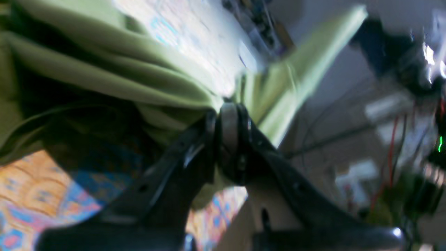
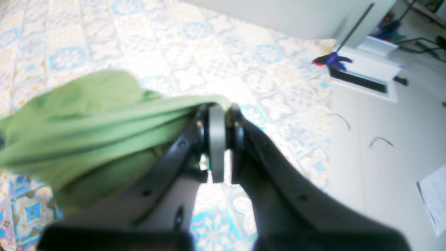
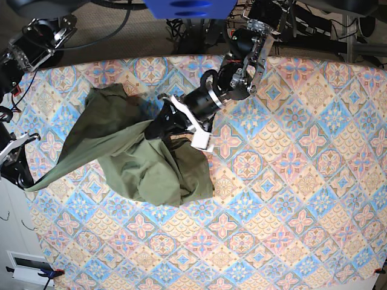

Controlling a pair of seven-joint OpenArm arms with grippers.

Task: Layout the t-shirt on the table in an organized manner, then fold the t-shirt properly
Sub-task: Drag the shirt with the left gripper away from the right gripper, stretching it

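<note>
The olive-green t-shirt (image 3: 145, 163) lies bunched on the left half of the patterned table (image 3: 290, 181). One part of it is pulled into a taut strip toward the table's left edge. My left gripper (image 3: 155, 130) reaches in from the back and is shut on a fold at the heap's top; its wrist view shows cloth (image 1: 104, 69) pinched at the tips (image 1: 228, 108). My right gripper (image 3: 26, 183) is shut on the strip's far end at the left edge. Its wrist view shows the shirt (image 2: 87, 115) drawn tight from the tips (image 2: 217, 108) above the table (image 2: 209, 52).
The table's left edge runs just beside my right gripper, with floor beyond. A blue clamp (image 2: 331, 59) grips that edge, next to a white floor unit (image 2: 366, 75). Paper (image 2: 433, 195) lies on the floor. Cables and gear (image 3: 199, 30) sit behind the table.
</note>
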